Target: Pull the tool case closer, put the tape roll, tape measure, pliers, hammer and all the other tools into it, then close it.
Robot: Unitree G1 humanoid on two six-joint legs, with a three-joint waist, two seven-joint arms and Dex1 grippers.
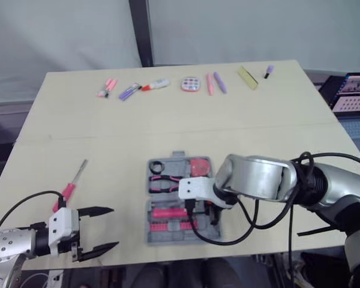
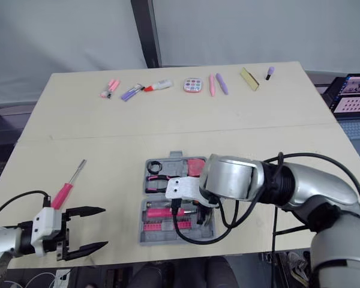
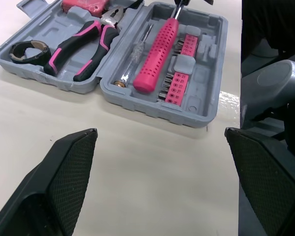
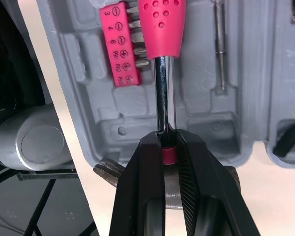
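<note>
The grey tool case (image 1: 153,235) lies open near the table's front edge. Its far half holds the black tape roll (image 1: 156,166), the pink-handled pliers (image 1: 163,180) and the pink tape measure (image 1: 199,166). The hammer (image 3: 157,54), pink-handled, lies in the near half beside a pink bit set (image 3: 174,83) and a thin screwdriver (image 3: 137,44). My right gripper (image 4: 168,142) is shut on the hammer's steel neck by its head. A pink-handled screwdriver (image 1: 69,187) lies on the table to the case's left. My left gripper (image 1: 114,227) stands open and empty at the front left, pointing towards the case.
Along the table's far edge lie several markers and pens (image 1: 155,86), a pink keypad-like item (image 1: 191,84), a yellow strip (image 1: 248,77) and a small purple piece (image 1: 268,71). A screen (image 1: 354,93) stands off the table's right side.
</note>
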